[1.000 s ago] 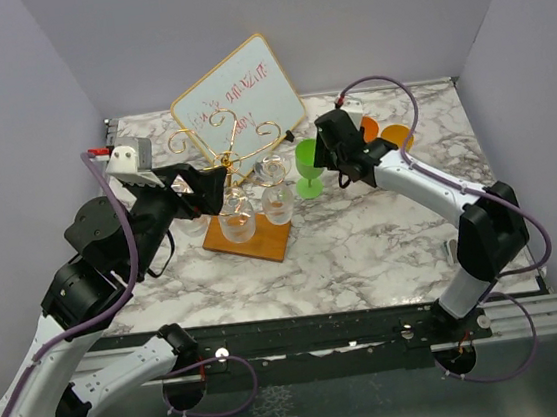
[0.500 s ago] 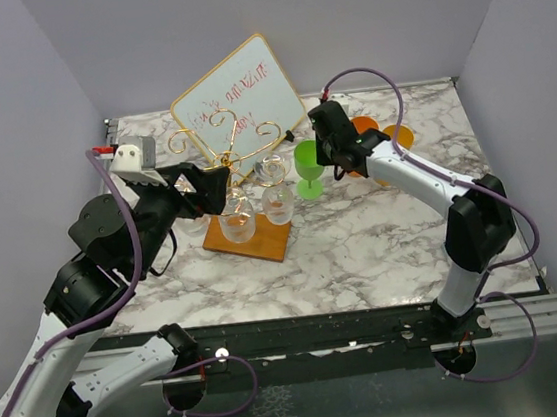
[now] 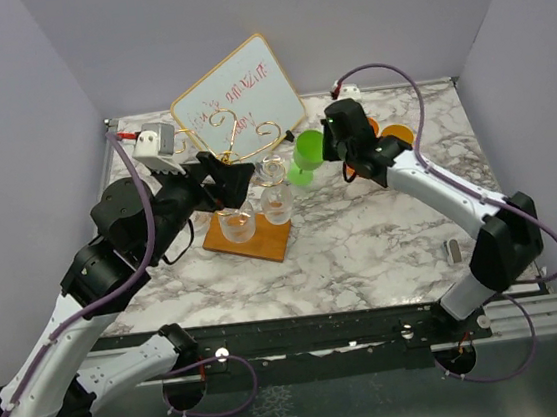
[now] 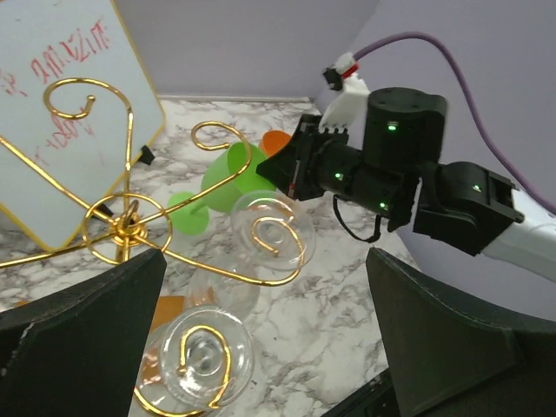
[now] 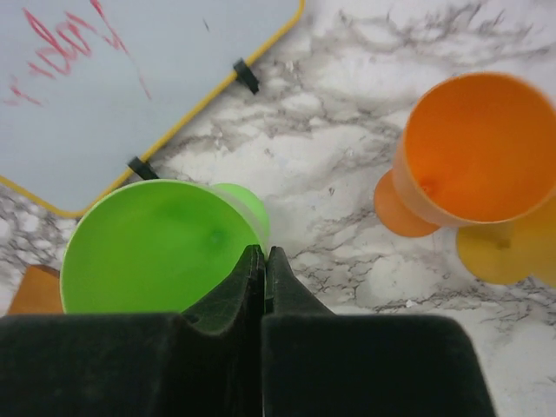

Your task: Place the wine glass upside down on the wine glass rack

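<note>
Newly tilted, the wine glass point(image 5: 156, 248) sits clamped in the right pincer point(image 5: 264, 254); left pincer point(image 4: 265, 258) apart.

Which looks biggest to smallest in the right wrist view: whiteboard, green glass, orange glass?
whiteboard, cropped
green glass
orange glass
Green is nearer the camera, so its edge over orange is unsure.

We see the wine glass point(image 3: 306, 155), bright green and opaque, tilted with its open mouth toward the right gripper point(image 5: 263, 261), which pinches its rim, and its foot pointing at the wine glass rack point(image 3: 239, 151) just beside it. We find the rack upright left of the table's centre, gold spiral arms spreading from a thin post on a brown wooden base, with clear glasses point(image 3: 276, 207) hanging bowl-down.
</note>
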`<action>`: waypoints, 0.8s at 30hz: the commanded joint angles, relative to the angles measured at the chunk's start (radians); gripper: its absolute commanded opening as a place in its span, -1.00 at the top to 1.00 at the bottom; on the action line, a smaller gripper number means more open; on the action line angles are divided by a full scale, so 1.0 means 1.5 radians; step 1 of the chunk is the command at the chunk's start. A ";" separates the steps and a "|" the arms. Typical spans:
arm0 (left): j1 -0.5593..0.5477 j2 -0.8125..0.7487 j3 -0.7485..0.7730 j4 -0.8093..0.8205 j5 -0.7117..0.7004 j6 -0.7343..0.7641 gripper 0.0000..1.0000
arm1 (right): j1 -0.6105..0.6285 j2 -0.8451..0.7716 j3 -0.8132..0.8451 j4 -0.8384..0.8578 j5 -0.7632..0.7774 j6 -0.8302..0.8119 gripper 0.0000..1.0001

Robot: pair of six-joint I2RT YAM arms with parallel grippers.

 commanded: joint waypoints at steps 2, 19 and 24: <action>-0.001 0.022 0.029 0.074 0.048 -0.072 -0.98 | -0.001 -0.179 -0.089 0.248 0.063 -0.042 0.98; -0.001 0.172 0.091 0.330 0.101 -0.360 -0.96 | -0.001 -0.388 -0.311 0.806 -0.127 0.047 0.98; -0.001 0.257 0.182 0.352 0.071 -0.409 -0.81 | -0.001 -0.403 -0.332 0.875 -0.171 0.095 0.98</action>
